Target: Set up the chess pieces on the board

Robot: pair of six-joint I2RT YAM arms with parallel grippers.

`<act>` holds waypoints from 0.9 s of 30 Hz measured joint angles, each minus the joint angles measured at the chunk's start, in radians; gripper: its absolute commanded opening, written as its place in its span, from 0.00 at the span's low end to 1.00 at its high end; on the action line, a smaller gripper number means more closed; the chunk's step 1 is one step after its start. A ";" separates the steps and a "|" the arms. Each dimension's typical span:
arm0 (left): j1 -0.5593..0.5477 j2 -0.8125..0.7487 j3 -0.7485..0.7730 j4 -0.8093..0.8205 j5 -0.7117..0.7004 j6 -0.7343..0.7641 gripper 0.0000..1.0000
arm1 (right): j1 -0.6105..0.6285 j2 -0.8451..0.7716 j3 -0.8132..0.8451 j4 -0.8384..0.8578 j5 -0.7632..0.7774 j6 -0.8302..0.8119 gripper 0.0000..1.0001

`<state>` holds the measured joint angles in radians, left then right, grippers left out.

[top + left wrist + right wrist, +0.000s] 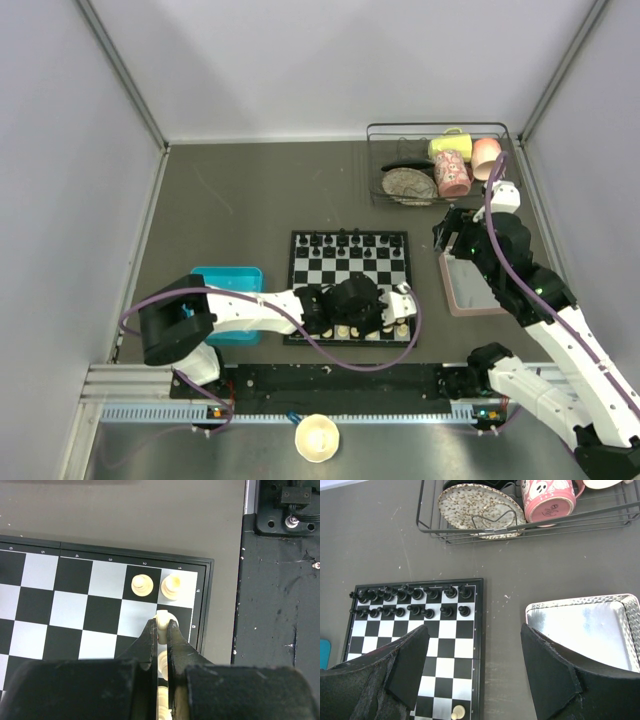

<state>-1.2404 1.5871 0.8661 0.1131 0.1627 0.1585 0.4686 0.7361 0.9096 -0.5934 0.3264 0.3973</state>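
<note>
The left gripper (161, 628) has its jaws pressed nearly together, clamped on a small cream chess piece (165, 617) whose rounded top shows just past the fingertips. The piece is over the near-right corner of the flat black-and-white chequered chessboard with a dark border (349, 272), at about 5 o'clock on the board in the top view; whether its base touches the square cannot be told. In the left wrist view two more cream pieces (142, 585) stand upright side by side at 12 o'clock from the fingertips, close to them but apart, and others show partly beneath the fingers.

The right gripper (475, 667) hangs with its jaws spread wide, holding and touching nothing, above the bare grey table (505, 570) between the chessboard's right edge and the shallow pinkish-grey rectangular tray (585, 625).

A double row of small black pieces (350, 241) fills the board's 12 o'clock edge. The shallow blue plastic tray (232, 275) lies at 9 o'clock from the board, and the black wire rack (372, 150) holding a speckled plate (408, 184) and a pink mug (452, 174) sits at 1 o'clock
</note>
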 measured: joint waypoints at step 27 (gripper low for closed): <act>-0.024 0.028 -0.011 0.022 -0.015 -0.008 0.00 | 0.000 -0.001 -0.007 -0.003 -0.003 0.000 0.74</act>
<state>-1.2648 1.6154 0.8547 0.1352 0.1478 0.1509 0.4686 0.7349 0.9028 -0.5961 0.3233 0.3977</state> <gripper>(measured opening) 0.041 0.737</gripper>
